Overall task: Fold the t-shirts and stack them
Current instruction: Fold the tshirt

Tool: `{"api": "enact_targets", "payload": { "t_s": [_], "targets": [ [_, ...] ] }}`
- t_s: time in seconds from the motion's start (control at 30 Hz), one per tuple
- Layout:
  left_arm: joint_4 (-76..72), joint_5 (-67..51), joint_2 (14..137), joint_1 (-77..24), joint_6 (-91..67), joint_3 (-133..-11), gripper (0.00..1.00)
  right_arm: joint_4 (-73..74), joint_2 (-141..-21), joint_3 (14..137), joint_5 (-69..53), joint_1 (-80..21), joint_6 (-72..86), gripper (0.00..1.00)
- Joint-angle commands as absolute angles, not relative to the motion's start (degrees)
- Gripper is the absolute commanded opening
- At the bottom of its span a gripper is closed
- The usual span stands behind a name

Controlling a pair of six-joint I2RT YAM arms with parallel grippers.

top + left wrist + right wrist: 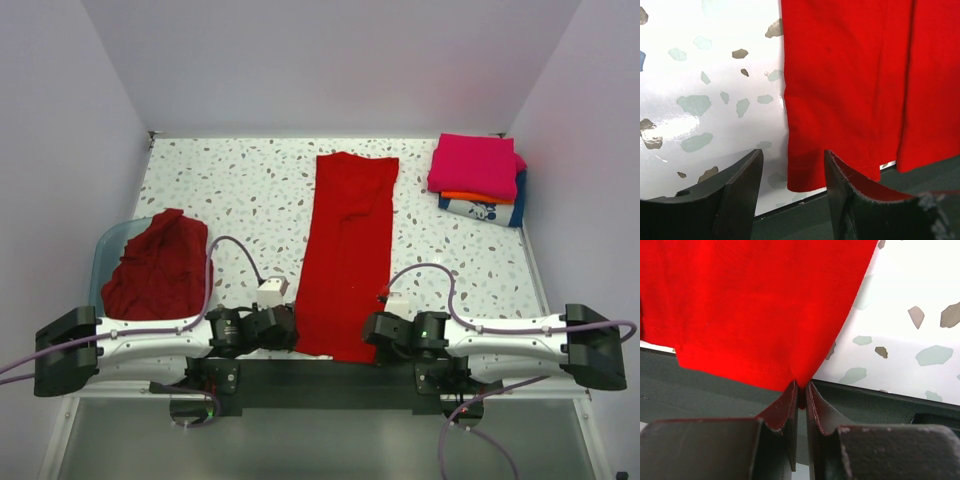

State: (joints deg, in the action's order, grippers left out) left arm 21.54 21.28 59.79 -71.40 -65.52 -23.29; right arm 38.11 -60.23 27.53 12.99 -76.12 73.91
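A bright red t-shirt (345,250), folded lengthwise into a long strip, lies down the middle of the speckled table (250,190). My right gripper (372,330) is shut on its near right hem corner (799,385). My left gripper (290,328) is open at the near left hem corner (805,175), its fingers (742,185) either side of the corner without touching it. A dark red t-shirt (158,265) lies crumpled in the teal tub (103,250) at the left. Folded shirts are stacked at the far right: magenta (475,165) on top, orange and white with blue print (485,208) beneath.
The dark near table edge (805,215) runs just under the red hem. Walls close the table at the back and both sides. Cables loop over the table (235,250) beside each wrist.
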Motion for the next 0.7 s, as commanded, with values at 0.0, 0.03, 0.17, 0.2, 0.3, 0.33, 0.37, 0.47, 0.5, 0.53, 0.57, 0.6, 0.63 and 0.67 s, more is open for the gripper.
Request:
{"api": "enact_targets", "payload": {
  "t_s": [0.0,0.03,0.17,0.2,0.3,0.33,0.37,0.47,0.5,0.53,0.57,0.6,0.63,0.67],
  "targets": [
    [25.1,17.9,61.4,-72.0,-67.5,-22.1,0.54,40.1,-59.8,25.8,14.2,-76.7,75.8,0.1],
    [24.8,17.6,61.6,-72.1,-67.5,-22.2,0.54,40.2,-59.5,25.7,14.4,-76.7,75.9,0.1],
    [25.9,16.7,62.5,-72.9,-68.6,-22.6,0.54,41.3,-58.1,25.3,14.7,-76.7,76.5,0.11],
    [26.3,16.7,62.6,-73.1,-69.0,-22.7,0.54,41.5,-57.8,25.1,14.9,-76.7,76.6,0.11],
    [27.4,17.0,62.3,-73.4,-69.9,-22.5,0.53,41.7,-57.0,25.0,14.9,-76.7,76.7,0.11],
    [27.5,16.9,62.4,-73.4,-70.0,-22.4,0.53,41.7,-57.0,24.9,14.9,-76.7,76.8,0.11],
    [27.5,16.8,62.3,-73.5,-70.0,-22.4,0.52,41.7,-56.9,24.8,14.9,-76.7,76.8,0.11],
    [28.0,16.1,62.6,-74.1,-71.1,-22.4,0.49,41.8,-56.8,24.8,14.9,-76.7,76.8,0.11],
    [28.1,16.0,62.7,-74.3,-71.5,-22.3,0.49,41.8,-56.7,24.8,15.0,-76.8,76.9,0.11],
    [28.0,15.9,62.5,-74.6,-71.8,-22.1,0.48,41.8,-56.6,24.7,15.0,-76.7,76.9,0.11],
    [27.9,15.9,62.5,-75.1,-72.2,-21.9,0.45,41.7,-56.5,24.7,14.9,-76.7,76.9,0.11],
    [27.7,15.7,62.6,-75.2,-72.4,-21.9,0.44,41.7,-56.5,24.6,15.0,-76.7,76.9,0.11],
    [27.6,15.7,62.7,-75.7,-72.7,-21.8,0.42,41.7,-56.4,24.6,15.1,-76.8,76.9,0.11],
    [27.5,15.7,62.8,-75.8,-73.0,-21.9,0.39,41.6,-56.6,24.5,15.1,-76.7,76.9,0.1]
  ]
}}
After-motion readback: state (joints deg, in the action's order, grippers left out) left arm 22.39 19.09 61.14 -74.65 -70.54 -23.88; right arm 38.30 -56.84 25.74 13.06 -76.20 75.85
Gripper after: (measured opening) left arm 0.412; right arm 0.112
